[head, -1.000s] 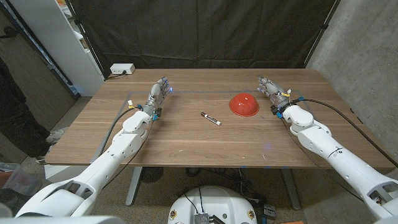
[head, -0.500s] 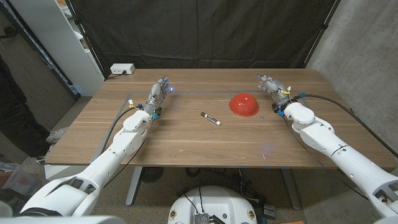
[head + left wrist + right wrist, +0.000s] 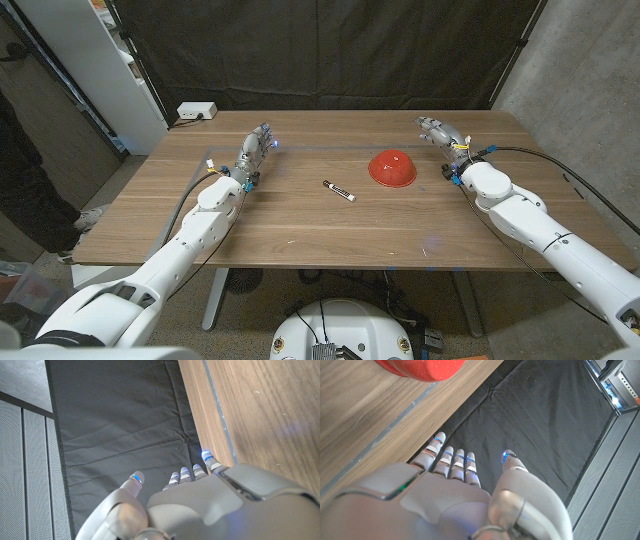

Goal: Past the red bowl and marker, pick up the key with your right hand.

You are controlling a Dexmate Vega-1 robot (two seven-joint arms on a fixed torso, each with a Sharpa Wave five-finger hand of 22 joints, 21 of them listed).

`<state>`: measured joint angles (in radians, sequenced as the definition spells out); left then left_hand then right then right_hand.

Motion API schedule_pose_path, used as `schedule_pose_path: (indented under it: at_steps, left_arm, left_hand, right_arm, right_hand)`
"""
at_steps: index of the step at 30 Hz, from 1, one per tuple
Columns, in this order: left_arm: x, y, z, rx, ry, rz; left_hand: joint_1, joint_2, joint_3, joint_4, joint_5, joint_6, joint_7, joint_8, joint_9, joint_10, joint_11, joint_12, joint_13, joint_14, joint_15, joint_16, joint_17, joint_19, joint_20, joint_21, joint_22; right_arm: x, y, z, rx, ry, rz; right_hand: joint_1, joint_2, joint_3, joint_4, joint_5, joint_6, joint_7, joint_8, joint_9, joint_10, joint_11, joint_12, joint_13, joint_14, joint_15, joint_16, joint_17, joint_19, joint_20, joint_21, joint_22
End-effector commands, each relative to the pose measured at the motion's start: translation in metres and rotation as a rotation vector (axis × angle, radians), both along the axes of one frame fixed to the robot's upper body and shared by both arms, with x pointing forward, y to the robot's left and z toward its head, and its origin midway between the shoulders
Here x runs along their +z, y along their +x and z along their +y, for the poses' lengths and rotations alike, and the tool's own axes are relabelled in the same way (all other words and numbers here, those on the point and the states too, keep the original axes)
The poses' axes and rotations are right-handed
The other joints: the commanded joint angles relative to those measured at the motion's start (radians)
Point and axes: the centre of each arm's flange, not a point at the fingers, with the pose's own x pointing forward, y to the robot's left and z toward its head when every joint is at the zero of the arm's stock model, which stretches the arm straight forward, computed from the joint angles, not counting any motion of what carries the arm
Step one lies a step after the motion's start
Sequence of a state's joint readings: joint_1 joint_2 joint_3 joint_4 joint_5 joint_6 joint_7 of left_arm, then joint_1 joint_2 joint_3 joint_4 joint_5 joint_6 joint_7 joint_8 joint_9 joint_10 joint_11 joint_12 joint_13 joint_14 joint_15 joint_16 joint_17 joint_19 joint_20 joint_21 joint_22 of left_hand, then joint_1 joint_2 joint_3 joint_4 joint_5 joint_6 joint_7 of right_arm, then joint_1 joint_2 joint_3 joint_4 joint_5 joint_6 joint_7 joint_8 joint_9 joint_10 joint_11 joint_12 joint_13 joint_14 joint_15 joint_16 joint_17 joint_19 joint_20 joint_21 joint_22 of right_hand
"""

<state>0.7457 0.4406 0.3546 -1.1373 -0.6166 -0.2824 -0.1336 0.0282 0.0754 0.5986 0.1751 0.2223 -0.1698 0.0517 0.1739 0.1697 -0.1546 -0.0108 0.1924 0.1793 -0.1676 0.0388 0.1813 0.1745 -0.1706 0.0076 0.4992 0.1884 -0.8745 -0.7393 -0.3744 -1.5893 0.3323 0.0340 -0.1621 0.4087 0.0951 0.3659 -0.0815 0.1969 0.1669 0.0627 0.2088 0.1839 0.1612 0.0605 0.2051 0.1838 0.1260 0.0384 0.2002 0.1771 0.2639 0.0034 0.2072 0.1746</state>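
Both hands, left (image 3: 257, 150) and right (image 3: 438, 134), hold nothing, fingers extended; red bowl (image 3: 391, 167) lies upside down.

1. Both arms: white glossy shells, rounded segments, dark seams at joints.
2. Black cables run along each forearm, looping toward wrist.
3. Left hand (image 3: 254, 156): grey metallic, blue lights at fingertips (image 3: 136, 478).
4. Right hand (image 3: 441, 136): same grey build, blue-lit fingertips (image 3: 507, 454), small yellow tags near wrist.
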Motion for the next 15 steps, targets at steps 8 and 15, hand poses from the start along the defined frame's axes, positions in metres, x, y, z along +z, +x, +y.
schedule_pose_path:
  at_steps: [8,15]
  left_arm:
    - [0.006,-0.002,-0.003,-0.003,0.008,-0.017]
    - [0.007,-0.003,-0.003,-0.001,0.005,-0.019]
  left_hand:
    - [-0.003,0.086,-0.001,-0.001,0.006,-0.012,-0.001,0.007,0.002,-0.007,0.002,0.006,0.005,-0.006,0.005,0.004,0.003,-0.012,0.004,-0.002,0.002]
    - [-0.003,0.086,-0.001,-0.001,0.006,-0.010,-0.002,0.008,0.002,-0.006,-0.001,0.006,0.005,-0.005,0.005,0.005,0.003,-0.010,0.006,-0.002,0.002]
  right_arm:
    - [0.014,-0.033,-0.012,-0.102,-0.114,-0.058]
    - [0.018,-0.045,-0.013,-0.123,-0.146,-0.075]
  right_hand:
    - [0.021,-0.002,0.004,-0.017,-0.003,0.018,-0.003,0.005,0.006,0.021,-0.003,0.005,0.006,0.017,-0.001,0.004,0.002,0.018,0.003,0.008,0.002]
    - [0.024,-0.002,0.003,-0.022,-0.004,0.020,-0.007,0.004,0.006,0.019,-0.003,0.002,0.006,0.015,0.000,0.002,0.002,0.017,0.005,0.006,0.002]
